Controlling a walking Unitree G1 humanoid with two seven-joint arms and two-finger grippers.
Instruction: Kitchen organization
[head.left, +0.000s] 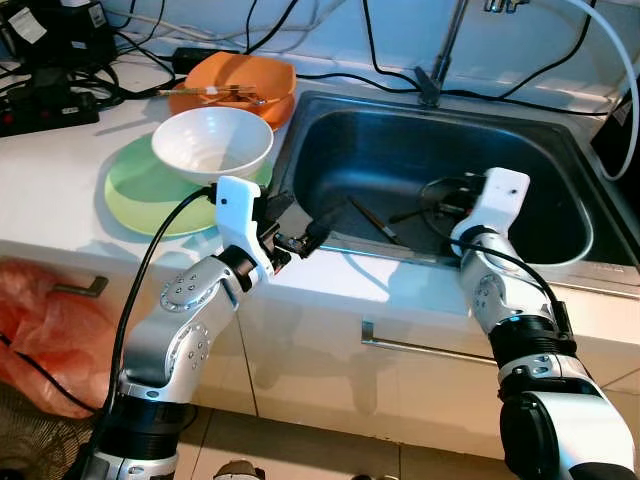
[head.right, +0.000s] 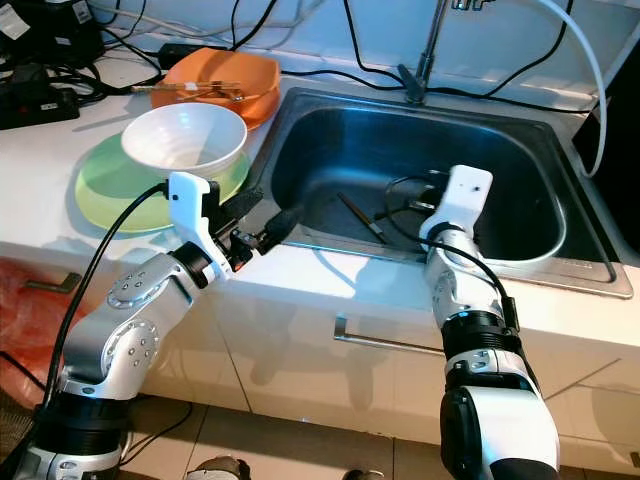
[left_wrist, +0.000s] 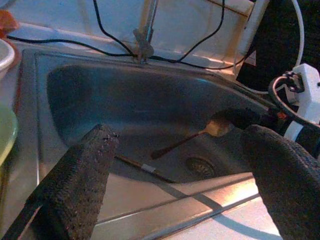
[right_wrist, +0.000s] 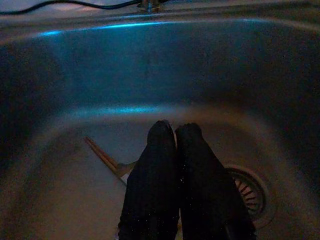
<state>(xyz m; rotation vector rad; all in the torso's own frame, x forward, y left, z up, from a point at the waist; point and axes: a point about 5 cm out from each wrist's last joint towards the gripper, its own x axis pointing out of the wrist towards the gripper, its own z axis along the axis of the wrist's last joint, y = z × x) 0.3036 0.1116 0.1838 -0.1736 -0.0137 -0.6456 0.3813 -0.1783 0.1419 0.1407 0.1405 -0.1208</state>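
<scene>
A steel sink (head.left: 360, 150) holds a gold-bowled spoon (left_wrist: 216, 128) and a thin dark stick (head.left: 372, 218) on its floor. My right gripper (right_wrist: 174, 131) is down inside the sink, fingers shut together, just over the spoon near the drain (right_wrist: 247, 187). Whether it touches the spoon is hidden. My left gripper (head.left: 298, 222) is open at the sink's front left rim, pointing into the basin, holding nothing. On the counter to the left, a white bowl (head.left: 212, 140) rests on a green plate (head.left: 140, 190). Behind them is an orange bowl (head.left: 240, 80).
A faucet (head.left: 440, 60) and black cables run along the back wall. A power strip (head.left: 40, 105) lies at the far left of the counter. A reddish plastic bag (head.left: 45, 330) hangs low on the left. A drawer handle (head.left: 420, 348) sits below the sink.
</scene>
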